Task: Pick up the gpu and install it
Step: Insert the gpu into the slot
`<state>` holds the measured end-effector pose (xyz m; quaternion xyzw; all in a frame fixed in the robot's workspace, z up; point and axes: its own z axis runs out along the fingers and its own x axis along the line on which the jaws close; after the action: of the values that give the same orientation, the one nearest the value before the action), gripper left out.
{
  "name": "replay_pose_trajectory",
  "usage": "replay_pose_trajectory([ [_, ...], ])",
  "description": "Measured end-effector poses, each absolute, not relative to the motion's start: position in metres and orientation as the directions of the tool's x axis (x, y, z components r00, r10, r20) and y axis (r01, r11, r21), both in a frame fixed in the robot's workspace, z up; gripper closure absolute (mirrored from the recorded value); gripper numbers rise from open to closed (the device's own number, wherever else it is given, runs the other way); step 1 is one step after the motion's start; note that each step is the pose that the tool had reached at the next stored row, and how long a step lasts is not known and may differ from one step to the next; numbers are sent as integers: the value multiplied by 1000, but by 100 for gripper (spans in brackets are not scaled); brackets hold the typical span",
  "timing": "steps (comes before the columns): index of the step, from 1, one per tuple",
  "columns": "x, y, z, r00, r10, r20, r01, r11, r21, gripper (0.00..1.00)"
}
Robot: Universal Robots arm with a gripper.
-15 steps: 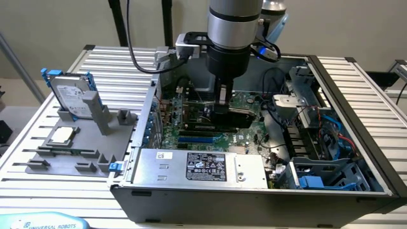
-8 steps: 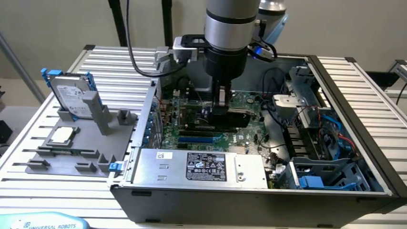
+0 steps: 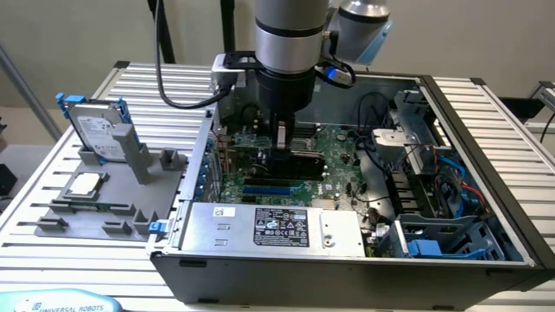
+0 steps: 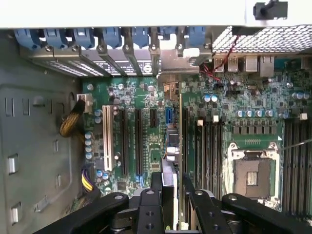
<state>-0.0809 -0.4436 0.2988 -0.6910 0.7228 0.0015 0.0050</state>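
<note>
The gpu (image 4: 169,169) is gripped edge-on by the closed gripper (image 4: 172,184) over a motherboard (image 4: 146,97) slot, mid-frame; pick-up done, full seating unconfirmed.

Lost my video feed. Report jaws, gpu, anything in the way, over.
Jaws shut on the gpu. Card edge-on over the motherboard expansion slots, inside the computer case. Nothing seen blocking.
</note>
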Motion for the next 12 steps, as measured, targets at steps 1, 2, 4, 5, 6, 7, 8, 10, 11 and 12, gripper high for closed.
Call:
replay_pose_trajectory([
  [1, -82, -445, 298, -44, -999, -9, -999, 45, -5, 73],
  [2, -83, -447, 296, -44, -999, -9, -999, 44, -4, 73],
  [4, -85, -449, 293, -44, -999, -10, -999, 44, -5, 73],
  [5, -85, -450, 291, -44, -999, -10, -999, 44, -5, 73],
  [6, -86, -450, 290, -44, -999, -10, -999, 44, -4, 73],
  [7, -86, -450, 289, -44, -999, -11, -999, 44, -4, 73],
  [8, -87, -450, 288, -44, -999, -12, -999, 44, -4, 73],
  [10, -89, -450, 287, -44, -999, -13, -999, 44, -4, 73],
  [11, -90, -450, 287, -44, -999, -14, -999, 44, -4, 73],
  [12, -91, -450, 286, -44, -999, -15, -999, 45, -4, 73],
])
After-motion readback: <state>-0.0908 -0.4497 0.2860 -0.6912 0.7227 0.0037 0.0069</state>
